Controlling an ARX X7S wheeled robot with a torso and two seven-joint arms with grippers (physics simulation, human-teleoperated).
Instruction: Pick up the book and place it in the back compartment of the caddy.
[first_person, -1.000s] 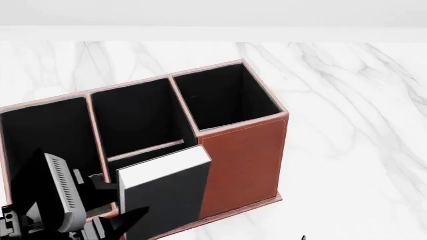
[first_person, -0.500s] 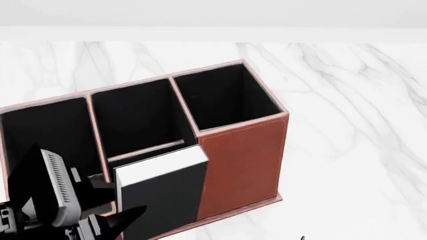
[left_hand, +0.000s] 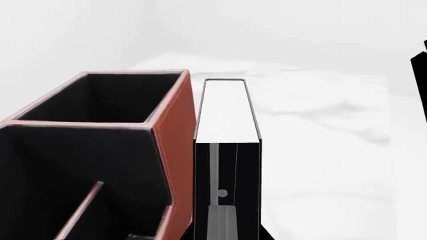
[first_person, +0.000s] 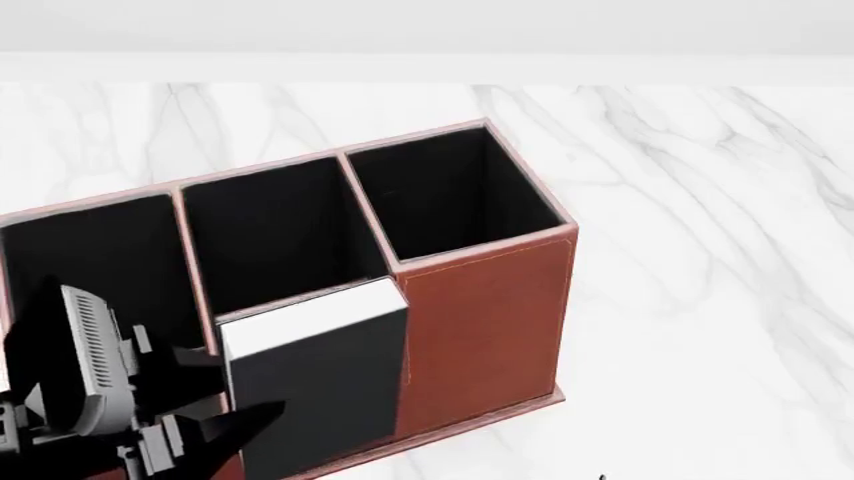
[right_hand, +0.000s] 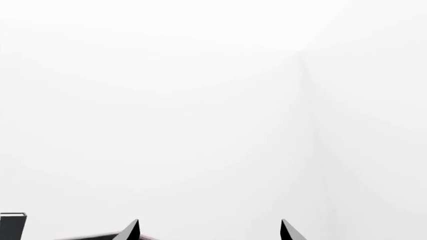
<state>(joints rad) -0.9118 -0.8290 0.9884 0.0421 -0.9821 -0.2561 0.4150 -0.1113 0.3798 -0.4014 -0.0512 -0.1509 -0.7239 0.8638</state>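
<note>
The book (first_person: 314, 375) is held upright in the closed left claw (first_person: 200, 420), just beside the caddy (first_person: 487, 320), and could be caught on the low wall if lowered outside the back compartment (first_person: 280, 235).

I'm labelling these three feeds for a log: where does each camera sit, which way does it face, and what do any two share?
Head view: on the robot's head, looking forward and down at the caddy, book and marble table; left gripper shows.
Left wrist view: near the left gripper, looking along the book beside the caddy.
Right wrist view: near the right gripper, facing blank white wall; only fingertips show.
Head and left wrist views share book and caddy.
</note>
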